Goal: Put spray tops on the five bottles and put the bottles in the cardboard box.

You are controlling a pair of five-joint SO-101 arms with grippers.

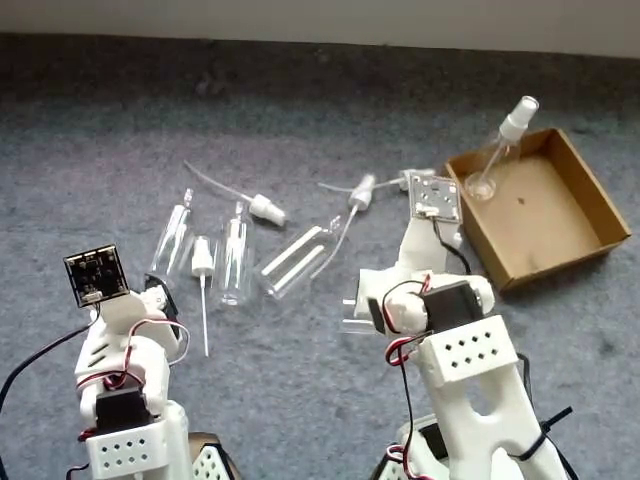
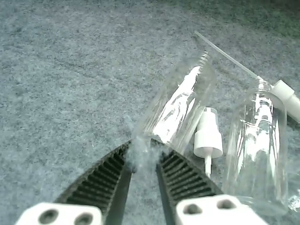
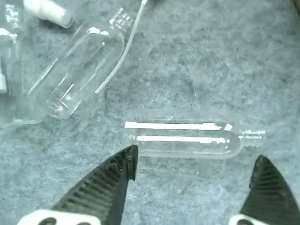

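Several clear bottles lie capless on the grey carpet: one at the left, one beside it, one in the middle. A white spray top lies between the left two, and others lie farther back. My left gripper is open by a narrow gap, its tips just short of a bottle's base. My right gripper is wide open, and a lying bottle sits just beyond its tips. A capped bottle leans in the cardboard box.
The cardboard box sits at the right of the carpet, right of the right arm. Long thin dip tubes trail from the loose spray tops. A second bottle and a spray top lie close beside the left gripper's bottle.
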